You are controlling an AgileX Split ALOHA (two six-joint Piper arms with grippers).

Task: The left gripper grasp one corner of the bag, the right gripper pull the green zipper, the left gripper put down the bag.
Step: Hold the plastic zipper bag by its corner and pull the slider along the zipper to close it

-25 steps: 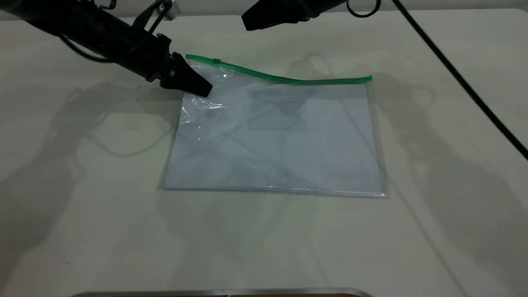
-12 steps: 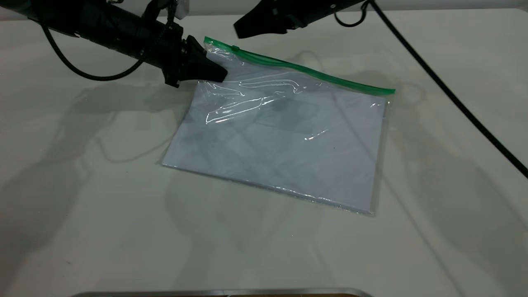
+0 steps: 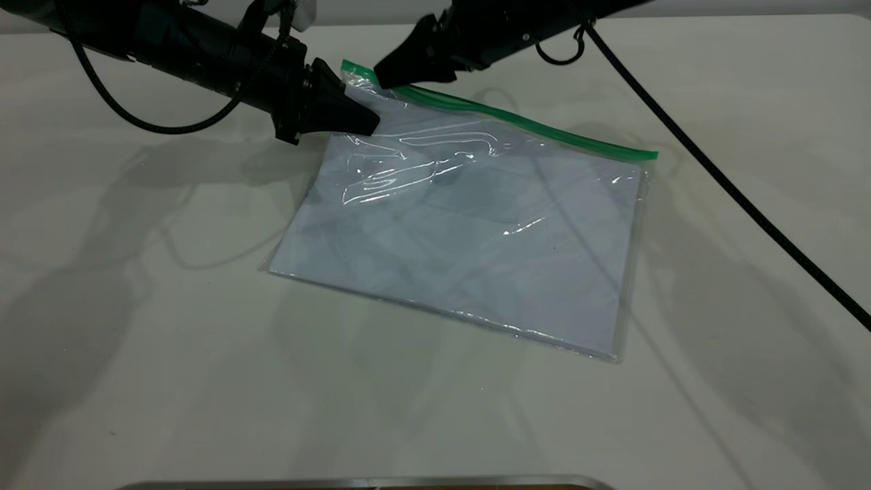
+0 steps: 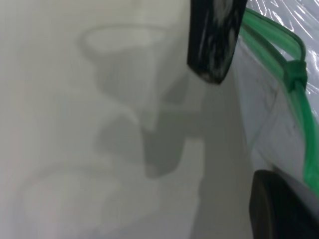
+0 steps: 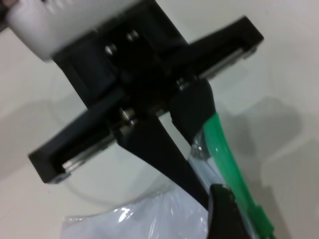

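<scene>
- Pale cream table (image 3: 170, 381) fills the exterior view; soft shadows of both arms are cast across it, and a metal edge strip (image 3: 367, 482) is seen along the near border.
- At far left, the left gripper (image 3: 354, 121) is reached in from the upper left on a black tubular arm, with a thin black cable (image 3: 116, 112) looped beneath it.
- Its jaws are closed on the corner of the bag (image 3: 354, 85), which is lifted clear of the table; the plastic next to the grip is wrinkled and glossy.
- In the right wrist view the left gripper (image 5: 194, 149) is seen clamped on clear plastic just beside the green strip.
- The bag (image 3: 476, 252) is spread across the middle of the table, slanted, its near edge and right-hand corners resting on the surface, white paper showing through.
- The green zipper (image 3: 544, 129) is run along the far long edge, from the raised corner down to the right end.
- In the left wrist view the zipper (image 4: 271, 42) is seen with its slider (image 4: 296, 72) close to the held corner.
- The right gripper (image 3: 384, 76) is brought in from the upper right, its tip at the zipper next to the held corner; its jaws are apart.
- A thick black cable (image 3: 735, 197) is trailed from the right arm across the table to the right edge.
</scene>
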